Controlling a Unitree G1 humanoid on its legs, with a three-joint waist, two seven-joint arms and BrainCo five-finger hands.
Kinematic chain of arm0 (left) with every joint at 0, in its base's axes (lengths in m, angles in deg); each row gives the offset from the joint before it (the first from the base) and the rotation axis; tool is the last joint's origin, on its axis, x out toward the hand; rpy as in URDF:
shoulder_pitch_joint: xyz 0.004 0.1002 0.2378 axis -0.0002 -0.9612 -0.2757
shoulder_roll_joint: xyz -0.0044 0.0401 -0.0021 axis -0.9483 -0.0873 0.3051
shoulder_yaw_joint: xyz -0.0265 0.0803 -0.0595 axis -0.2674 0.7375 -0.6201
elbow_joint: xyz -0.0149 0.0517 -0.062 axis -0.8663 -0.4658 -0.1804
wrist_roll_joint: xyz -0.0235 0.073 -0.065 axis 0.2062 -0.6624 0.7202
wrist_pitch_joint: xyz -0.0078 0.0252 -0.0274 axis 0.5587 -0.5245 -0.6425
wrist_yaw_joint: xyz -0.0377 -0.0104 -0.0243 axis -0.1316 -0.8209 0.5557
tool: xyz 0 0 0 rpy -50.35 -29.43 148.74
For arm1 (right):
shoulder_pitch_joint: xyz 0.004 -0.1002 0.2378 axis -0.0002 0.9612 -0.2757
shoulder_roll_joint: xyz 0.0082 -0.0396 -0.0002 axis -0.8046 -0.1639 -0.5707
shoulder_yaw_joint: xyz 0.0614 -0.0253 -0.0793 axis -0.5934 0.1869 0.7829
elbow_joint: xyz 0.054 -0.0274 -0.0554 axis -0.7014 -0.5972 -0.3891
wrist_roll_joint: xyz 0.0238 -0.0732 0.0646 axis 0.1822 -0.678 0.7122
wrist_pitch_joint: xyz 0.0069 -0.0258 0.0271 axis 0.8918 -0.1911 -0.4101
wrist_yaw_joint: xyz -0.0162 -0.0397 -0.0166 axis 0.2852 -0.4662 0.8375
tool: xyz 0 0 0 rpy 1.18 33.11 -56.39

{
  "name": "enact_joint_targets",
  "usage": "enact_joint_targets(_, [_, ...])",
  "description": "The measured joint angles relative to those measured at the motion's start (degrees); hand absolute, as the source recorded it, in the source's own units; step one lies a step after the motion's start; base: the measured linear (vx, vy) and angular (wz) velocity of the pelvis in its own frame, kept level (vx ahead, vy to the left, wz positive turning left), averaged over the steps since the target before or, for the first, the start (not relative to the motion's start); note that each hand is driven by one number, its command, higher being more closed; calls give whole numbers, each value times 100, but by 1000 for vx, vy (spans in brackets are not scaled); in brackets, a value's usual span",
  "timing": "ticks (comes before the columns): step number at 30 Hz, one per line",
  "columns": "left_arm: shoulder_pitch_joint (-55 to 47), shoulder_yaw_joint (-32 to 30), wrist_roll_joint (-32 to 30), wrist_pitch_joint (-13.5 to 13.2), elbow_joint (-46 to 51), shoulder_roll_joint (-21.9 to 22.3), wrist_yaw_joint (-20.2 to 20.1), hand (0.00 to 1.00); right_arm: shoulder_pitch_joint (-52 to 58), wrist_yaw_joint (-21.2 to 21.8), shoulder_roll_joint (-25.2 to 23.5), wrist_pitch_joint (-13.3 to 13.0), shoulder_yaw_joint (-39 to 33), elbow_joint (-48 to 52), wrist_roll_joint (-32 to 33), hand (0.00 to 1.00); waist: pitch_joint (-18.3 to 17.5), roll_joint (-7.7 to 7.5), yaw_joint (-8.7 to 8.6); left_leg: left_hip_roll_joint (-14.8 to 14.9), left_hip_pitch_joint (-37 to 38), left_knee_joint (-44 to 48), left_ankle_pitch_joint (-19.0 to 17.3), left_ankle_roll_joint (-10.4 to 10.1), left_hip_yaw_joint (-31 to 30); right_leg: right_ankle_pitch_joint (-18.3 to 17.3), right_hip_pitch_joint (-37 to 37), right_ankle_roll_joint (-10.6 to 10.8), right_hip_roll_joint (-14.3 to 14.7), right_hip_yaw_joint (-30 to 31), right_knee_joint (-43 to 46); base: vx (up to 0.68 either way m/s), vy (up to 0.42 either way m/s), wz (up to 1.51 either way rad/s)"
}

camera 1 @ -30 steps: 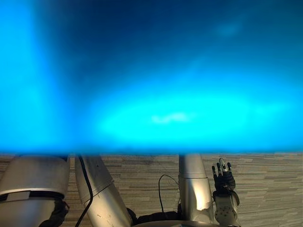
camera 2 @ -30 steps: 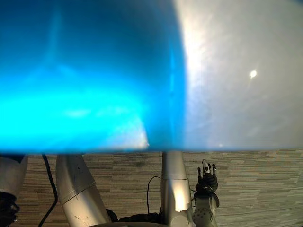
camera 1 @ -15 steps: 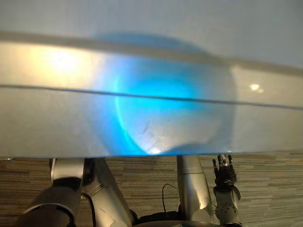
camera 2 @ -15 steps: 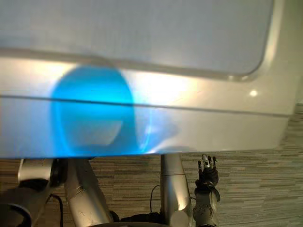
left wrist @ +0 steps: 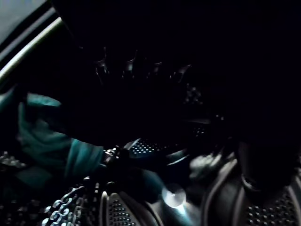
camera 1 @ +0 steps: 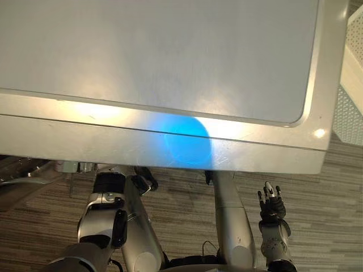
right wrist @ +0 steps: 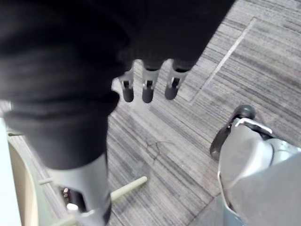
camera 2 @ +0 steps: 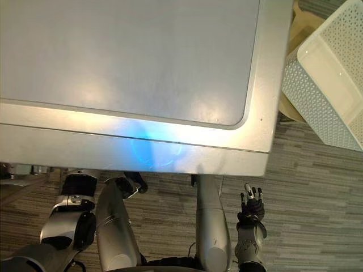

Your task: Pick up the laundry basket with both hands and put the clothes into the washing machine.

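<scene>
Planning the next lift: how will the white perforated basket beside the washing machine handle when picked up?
The laundry basket is probably stiff: its walls look like moulded perforated plastic. It is likely light for its size, since its visible inside looks empty.

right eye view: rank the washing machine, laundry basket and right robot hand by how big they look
1. washing machine, by far the largest
2. laundry basket, partly cut off at the edge
3. right robot hand, smallest
</scene>
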Motion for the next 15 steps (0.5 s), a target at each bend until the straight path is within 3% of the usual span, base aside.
enact_joint_targets(8, [-1351, 469, -584, 42, -706, 777, -464, 0, -10, -89, 47, 140, 1, -775, -205, 0, -684, 304, 141, -196, 998, -649, 32, -66, 190, 40, 927, 67, -72, 21, -634, 74, 11, 0])
enact_joint_targets(15, [-2942, -141, -606, 61, -1995, 1277, -728, 0, 140, -95, -19, 246, -211, -1339, -380, 0, -1345, 259, 198, -546, 2407, -1933, 334, -259, 490, 336, 2278, 142, -179, -57, -1829, 88, 5, 2])
